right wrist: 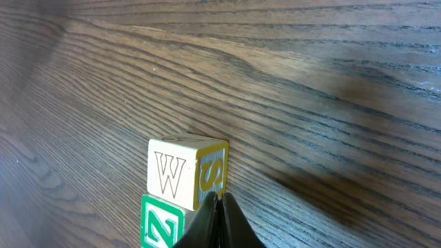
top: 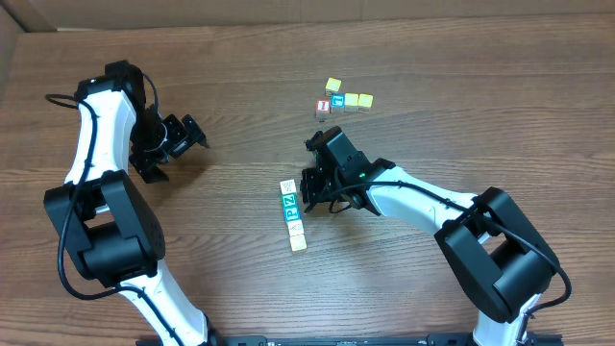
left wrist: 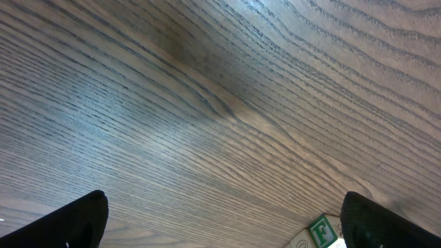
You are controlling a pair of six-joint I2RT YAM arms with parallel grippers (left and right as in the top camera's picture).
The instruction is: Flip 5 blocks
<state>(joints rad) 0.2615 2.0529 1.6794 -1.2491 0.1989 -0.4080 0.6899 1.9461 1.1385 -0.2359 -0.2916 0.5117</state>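
Several small letter blocks lie in a line near the table's middle: a whitish one (top: 286, 185) at the far end, a green "Z" block (top: 289, 200), a blue "P" block (top: 292, 213), another whitish one (top: 296, 229) and a cream one (top: 299, 242). My right gripper (top: 309, 188) is shut, and its tips (right wrist: 219, 201) are just short of the yellow "S" side of the far whitish "W" block (right wrist: 169, 172), just above the "Z" block (right wrist: 162, 227). It holds nothing. My left gripper (top: 197, 135) hangs open over bare wood far to the left. A green "F" cube face (left wrist: 319, 231) peeks in beside its right finger (left wrist: 386, 224).
A separate cluster sits at the back: yellow cubes (top: 332, 86) (top: 358, 100), a blue-letter cube (top: 337, 100) and a red-letter cube (top: 323, 107). The right arm (top: 423, 197) stretches in from the lower right. The table's far edge runs along the top.
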